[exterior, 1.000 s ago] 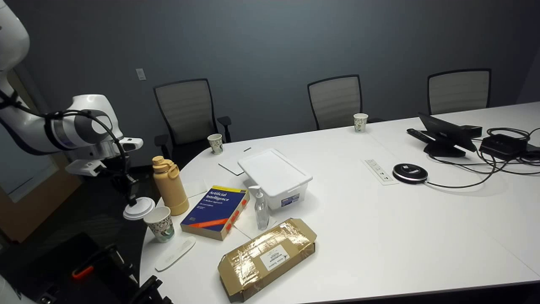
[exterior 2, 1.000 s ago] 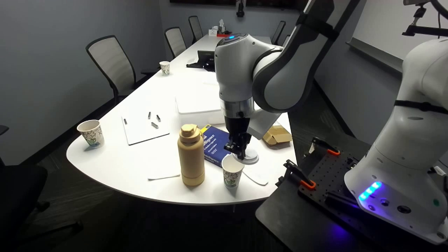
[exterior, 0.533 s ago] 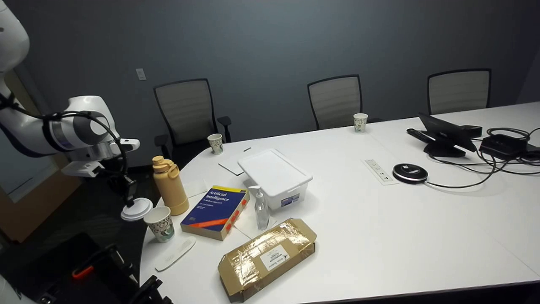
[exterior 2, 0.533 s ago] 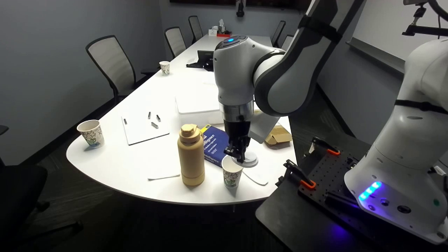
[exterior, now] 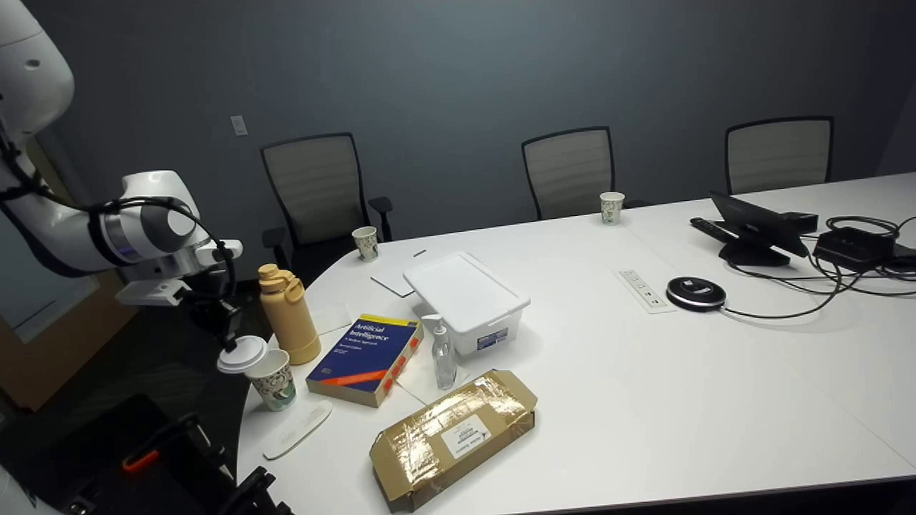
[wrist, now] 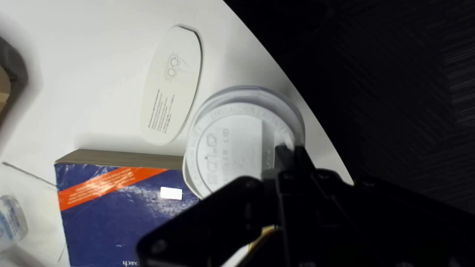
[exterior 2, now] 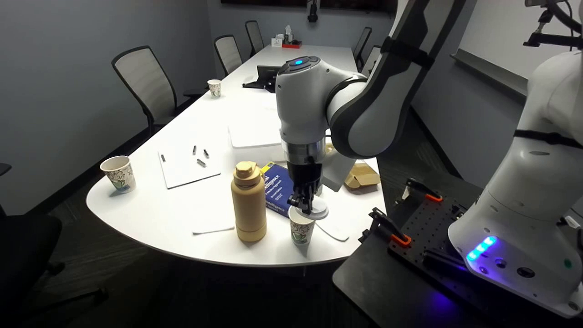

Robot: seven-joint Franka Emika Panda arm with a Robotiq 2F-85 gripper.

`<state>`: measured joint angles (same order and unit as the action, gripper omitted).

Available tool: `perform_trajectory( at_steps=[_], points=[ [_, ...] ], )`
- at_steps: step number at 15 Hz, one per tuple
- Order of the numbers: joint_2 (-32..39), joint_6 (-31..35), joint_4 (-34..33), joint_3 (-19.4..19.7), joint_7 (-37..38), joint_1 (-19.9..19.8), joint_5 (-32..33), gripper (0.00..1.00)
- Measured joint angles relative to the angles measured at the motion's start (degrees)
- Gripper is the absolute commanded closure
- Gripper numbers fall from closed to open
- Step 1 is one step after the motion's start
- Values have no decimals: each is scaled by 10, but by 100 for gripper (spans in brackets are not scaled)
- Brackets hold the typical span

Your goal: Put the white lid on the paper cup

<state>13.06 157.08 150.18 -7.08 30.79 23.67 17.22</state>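
White lid (wrist: 230, 148): round, lettered on top; centre of wrist view
Paper cup (exterior: 275, 386): upright, patterned; lower left in an exterior view
End effector (wrist: 291, 157): tightly pinching white lid near edge

Black fingers (wrist: 302, 161) pinch the white lid (wrist: 233, 152) near a book (wrist: 118, 218)

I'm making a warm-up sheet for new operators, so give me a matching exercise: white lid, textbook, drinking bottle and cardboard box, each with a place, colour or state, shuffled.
Things
1. white lid
2. Artificial Intelligence textbook
3. drinking bottle
4. cardboard box

Matches
A. brown, with a white label on top
B. tan, standing upright
C. held by the gripper, close to a paper cup
D. dark blue, with yellow and orange

Pairs: 1-C, 2-D, 3-B, 4-A
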Motion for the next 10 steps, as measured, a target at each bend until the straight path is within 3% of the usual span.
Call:
perform_trajectory(
  at_steps=[10],
  points=[
    [63, 11, -52, 26, -3, 11, 23, 99]
  ],
)
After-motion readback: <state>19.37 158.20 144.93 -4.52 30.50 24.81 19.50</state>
